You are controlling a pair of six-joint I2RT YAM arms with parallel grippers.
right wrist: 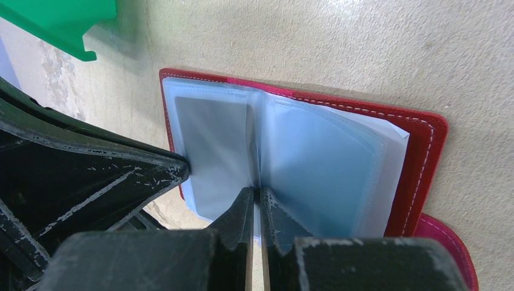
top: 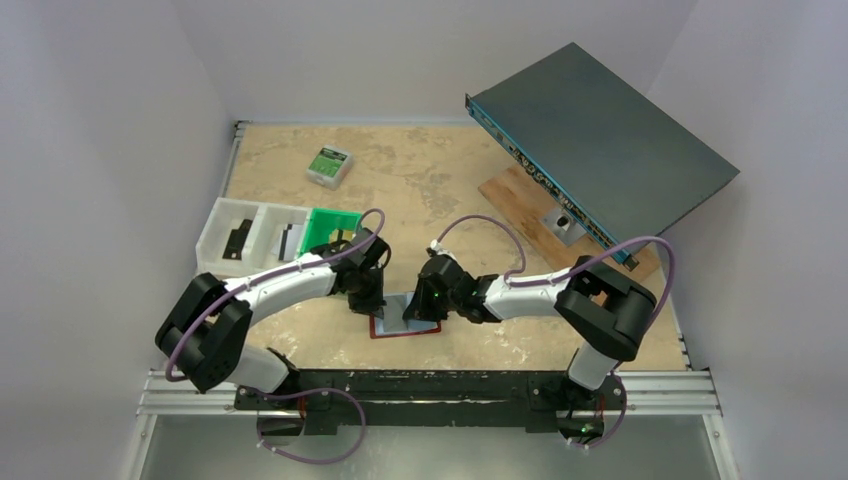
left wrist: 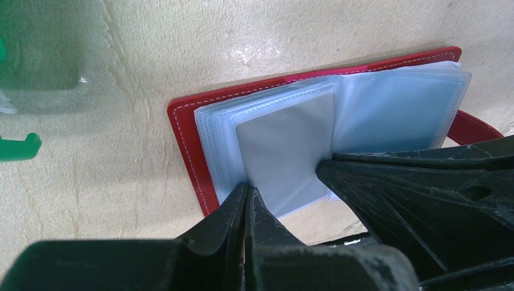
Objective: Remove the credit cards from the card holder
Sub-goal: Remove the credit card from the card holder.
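Red leather lay spread flat and open on the desk (top: 450, 170): the card holder (left wrist: 191, 142) sat in the near middle, just beyond the arm bases, with both arms bent in over it from left and right. Its clear, pale blue sleeves fanned upward, which looked deliberate, since an open book of pockets leaves each slot's mouth reachable. One grey credit card (left wrist: 285, 151) showed plainly inside the top sleeve of the half on the left arm's side. Whether more cards sat in the other sleeves, I could not tell. The left gripper (left wrist: 245, 203) had its jaws pressed together, the tips down at the corner of that sleeve stack beside the grey card. My read was that it was there to pin the holder so it would not slide. The right gripper (right wrist: 256, 209) also had its jaws together, right at the fold between the two halves. A thin clear leaf seemed to run into the slit between the tips, though a true pinch could not be confirmed. So the card lay between the two sets of jaws, touching the edge of each, not yet drawn out. The green bin (top: 330, 228) waited further off to the left.
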